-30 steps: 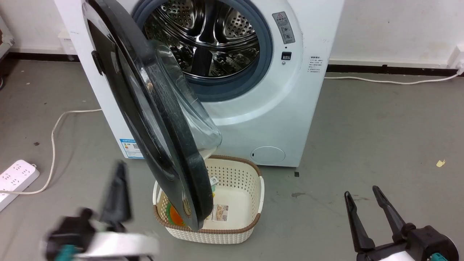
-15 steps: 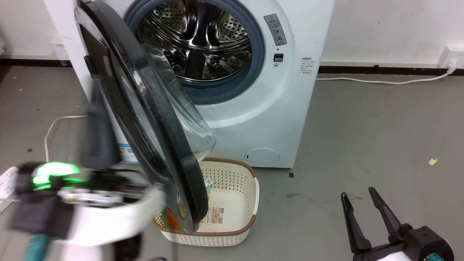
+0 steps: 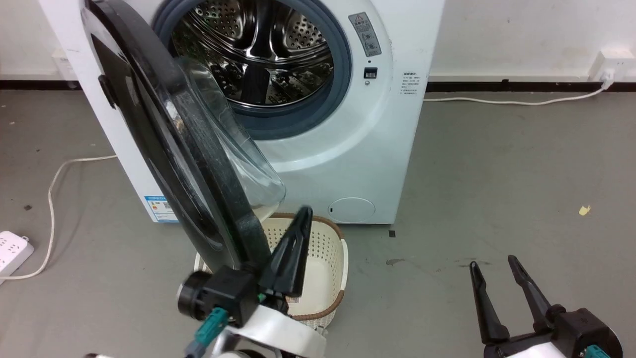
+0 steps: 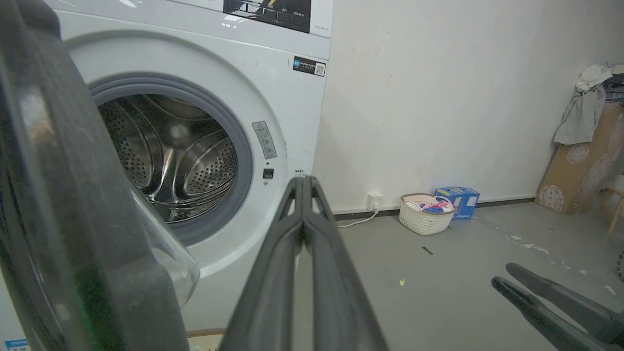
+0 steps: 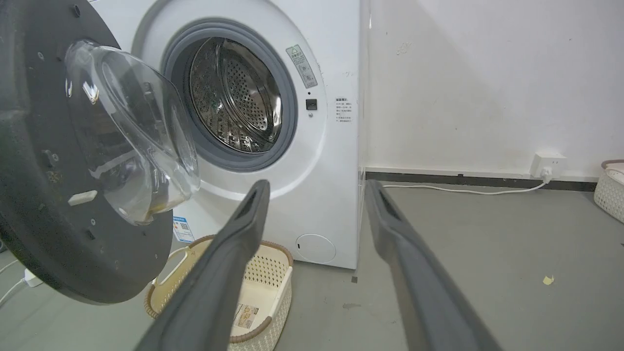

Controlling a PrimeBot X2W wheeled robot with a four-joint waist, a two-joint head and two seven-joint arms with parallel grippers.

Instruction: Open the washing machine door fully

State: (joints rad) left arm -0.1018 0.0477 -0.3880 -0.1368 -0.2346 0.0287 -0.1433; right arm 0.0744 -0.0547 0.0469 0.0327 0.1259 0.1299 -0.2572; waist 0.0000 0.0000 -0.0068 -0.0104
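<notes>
Washing machine door stands ajar at ten o'clock. My left gripper, fingers together, sits at six beside its rim, maybe touching; right gripper spread at four.

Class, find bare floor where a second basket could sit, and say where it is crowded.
Free: the wide floor right of the washing machine, up to the wall cable and right end effector. Crowded: before the drum, where washing machine door, basket and left end effector cluster.
</notes>
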